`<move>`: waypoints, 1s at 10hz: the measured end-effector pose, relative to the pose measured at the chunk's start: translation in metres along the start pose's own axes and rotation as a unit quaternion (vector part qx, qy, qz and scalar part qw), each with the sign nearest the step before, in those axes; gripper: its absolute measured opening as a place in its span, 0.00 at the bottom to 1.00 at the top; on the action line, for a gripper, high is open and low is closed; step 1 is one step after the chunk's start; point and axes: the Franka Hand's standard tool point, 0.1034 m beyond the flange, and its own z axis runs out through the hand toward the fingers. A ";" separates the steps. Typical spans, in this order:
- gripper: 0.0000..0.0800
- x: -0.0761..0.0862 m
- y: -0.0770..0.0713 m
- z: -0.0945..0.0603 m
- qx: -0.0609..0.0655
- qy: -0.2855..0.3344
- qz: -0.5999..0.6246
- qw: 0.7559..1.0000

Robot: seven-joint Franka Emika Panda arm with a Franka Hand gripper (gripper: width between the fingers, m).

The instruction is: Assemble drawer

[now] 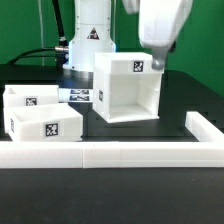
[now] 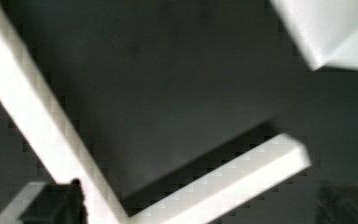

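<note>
The white cube-shaped housing (image 1: 126, 85) stands mid-table with its open side toward the front and a marker on the upper band of its front face. Two shallow white trays lie at the exterior view's left, one behind (image 1: 28, 99) and one in front (image 1: 45, 128). My gripper (image 1: 159, 60) hangs in front of the housing, to its right, and holds nothing. In the wrist view my gripper (image 2: 197, 205) is open: its dark fingertips (image 2: 51, 203) sit wide apart at the picture's edge. A white corner of the housing (image 2: 345, 30) shows there.
The long low white rail (image 1: 110, 155) runs along the front and turns back at the exterior view's right (image 1: 205, 128); its corner shows in the wrist view (image 2: 34, 100). The marker board (image 1: 80, 96) lies between trays and housing. The robot base (image 1: 88, 40) stands behind.
</note>
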 end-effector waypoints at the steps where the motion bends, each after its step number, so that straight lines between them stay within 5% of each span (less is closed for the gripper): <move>1: 0.81 -0.007 -0.003 -0.017 -0.019 0.007 0.025 0.999; 4: 0.81 -0.044 -0.047 -0.014 -0.051 0.020 0.055 0.997; 8: 0.81 -0.048 -0.053 -0.011 -0.051 0.020 0.074 0.996; 10: 0.81 -0.052 -0.058 -0.007 -0.041 0.031 0.234 0.971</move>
